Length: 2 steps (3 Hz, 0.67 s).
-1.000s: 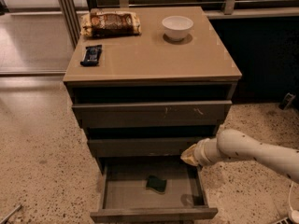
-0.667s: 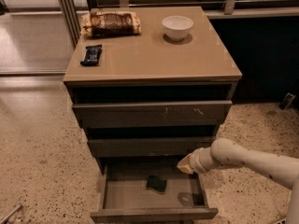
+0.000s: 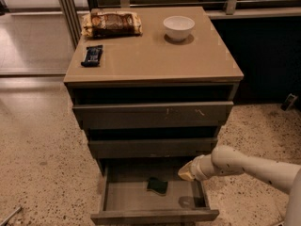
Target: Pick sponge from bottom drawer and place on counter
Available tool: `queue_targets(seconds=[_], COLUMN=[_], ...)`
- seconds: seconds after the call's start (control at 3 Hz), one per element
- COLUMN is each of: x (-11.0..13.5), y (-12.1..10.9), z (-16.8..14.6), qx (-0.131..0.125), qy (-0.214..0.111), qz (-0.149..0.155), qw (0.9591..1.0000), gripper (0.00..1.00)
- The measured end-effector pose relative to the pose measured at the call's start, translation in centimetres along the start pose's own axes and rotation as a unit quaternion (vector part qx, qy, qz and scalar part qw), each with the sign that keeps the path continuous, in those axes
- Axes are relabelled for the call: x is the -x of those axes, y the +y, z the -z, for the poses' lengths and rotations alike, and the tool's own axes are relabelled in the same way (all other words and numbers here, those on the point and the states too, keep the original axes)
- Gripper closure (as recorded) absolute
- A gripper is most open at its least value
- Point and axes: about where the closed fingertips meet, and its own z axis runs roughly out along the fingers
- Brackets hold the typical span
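The dark green sponge [image 3: 157, 186] lies flat on the floor of the bottom drawer [image 3: 155, 215], which is pulled open, a little right of its middle. The white arm reaches in from the right. Its gripper [image 3: 186, 173] hangs over the drawer's right side, a short way right of and above the sponge, apart from it. The tan counter [image 3: 150, 55] tops the cabinet.
On the counter stand a white bowl [image 3: 178, 28] at the back right, a brown snack bag [image 3: 112, 23] at the back left and a dark blue wrapped bar [image 3: 92, 55] at the left. The top drawer [image 3: 153, 114] and middle drawer [image 3: 153, 147] stick out slightly. Terrazzo floor surrounds the cabinet.
The arm has moved nearly straight down, bringing the gripper lower over the drawer's right side, closer to the sponge. The sponge has not moved.
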Motion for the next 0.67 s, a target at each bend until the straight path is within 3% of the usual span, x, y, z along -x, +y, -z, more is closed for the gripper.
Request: queue_targets(seconds=[0.33,0.67], x=[-3.1,-6.7], y=[-0.5,-0.1], z=[-2.4,-7.4], qx=[-0.005,0.006], qy=[-0.015,-0.047], qz=[0.001,-0.008], qw=[0.9999,0.9989], gripper=[1.00,1.00])
